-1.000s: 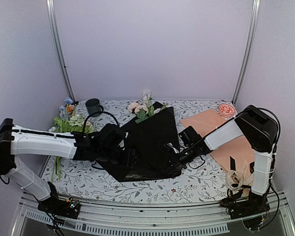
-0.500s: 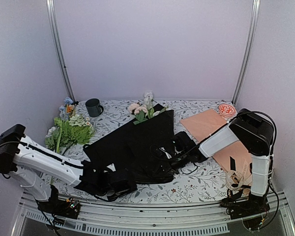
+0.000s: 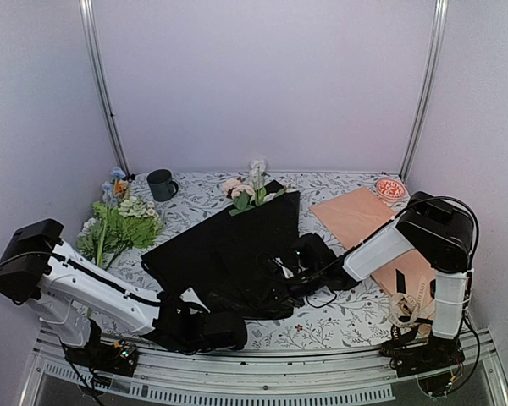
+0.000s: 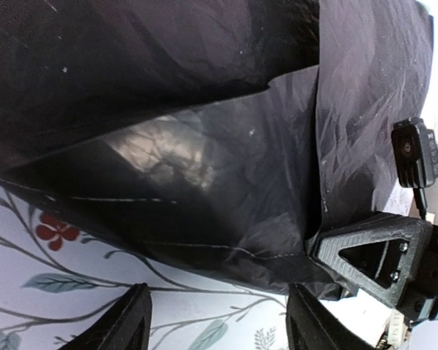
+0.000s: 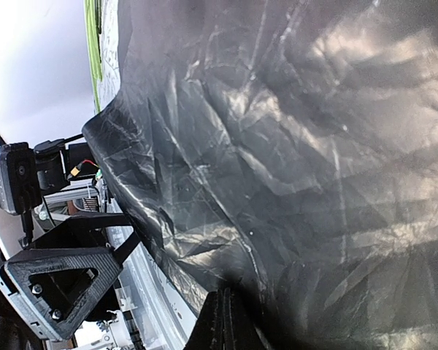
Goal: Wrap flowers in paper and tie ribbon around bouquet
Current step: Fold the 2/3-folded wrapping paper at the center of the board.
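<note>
The black paper (image 3: pixel 237 245) lies spread on the table, and its near edge (image 4: pixel 226 248) is folded and creased. Pink and white flowers (image 3: pixel 244 188) stick out from under its far corner. My right gripper (image 3: pixel 281 279) lies low over the paper's near part, its jaws pressed together (image 5: pixel 228 324) on a bunched fold of the paper (image 5: pixel 277 168). My left gripper (image 3: pixel 237 328) is at the table's near edge, open (image 4: pixel 219 328), with only tablecloth between its fingers, just short of the paper's edge. The cream ribbon (image 3: pixel 409 306) lies heaped at the near right.
A leftover mixed bunch (image 3: pixel 118 224) lies at the far left beside a dark mug (image 3: pixel 161 183). A peach sheet (image 3: pixel 356 211) with a black strap (image 3: pixel 400 279) covers the right side, and a small red dish (image 3: pixel 391 188) sits behind it.
My left arm has swung off the paper's left part down to the table's near edge. My right gripper has slid left with the paper. The paper now lies wider on the left.
</note>
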`<state>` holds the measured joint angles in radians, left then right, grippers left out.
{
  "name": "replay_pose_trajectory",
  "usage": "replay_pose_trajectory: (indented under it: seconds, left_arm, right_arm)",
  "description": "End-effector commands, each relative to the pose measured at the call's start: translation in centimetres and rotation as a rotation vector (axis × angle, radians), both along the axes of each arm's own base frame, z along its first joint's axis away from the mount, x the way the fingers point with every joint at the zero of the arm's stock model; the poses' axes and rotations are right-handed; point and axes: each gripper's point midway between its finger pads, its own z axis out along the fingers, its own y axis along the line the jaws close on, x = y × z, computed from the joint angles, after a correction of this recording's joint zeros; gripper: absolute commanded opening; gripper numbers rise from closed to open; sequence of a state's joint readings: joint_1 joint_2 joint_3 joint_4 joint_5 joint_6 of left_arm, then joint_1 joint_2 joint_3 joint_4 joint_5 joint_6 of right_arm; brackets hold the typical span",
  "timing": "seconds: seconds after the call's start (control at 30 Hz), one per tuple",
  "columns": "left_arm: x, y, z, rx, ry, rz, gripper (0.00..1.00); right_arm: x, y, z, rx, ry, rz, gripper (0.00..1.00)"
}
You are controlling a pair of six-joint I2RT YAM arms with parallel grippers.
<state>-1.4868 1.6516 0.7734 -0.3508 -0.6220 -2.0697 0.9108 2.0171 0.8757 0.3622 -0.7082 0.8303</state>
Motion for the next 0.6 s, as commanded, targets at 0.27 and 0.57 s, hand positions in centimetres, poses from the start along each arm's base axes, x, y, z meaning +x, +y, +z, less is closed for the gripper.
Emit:
replay_pose_trajectory:
  seconds: [0.27,0.57]
  left_arm:
    - [-0.8,7.2,-3.9,0.016,0.061,0.434,0.61]
    - [0.1,7.8,-4.2,0.043,0.036,0.462,0.53]
  right_arm:
    - [-1.6,-2.4,-3.8,-0.176,0.059,0.008,0.00]
    - [-2.3,-2.4,-3.4,-0.158,0.050,0.061,0.00]
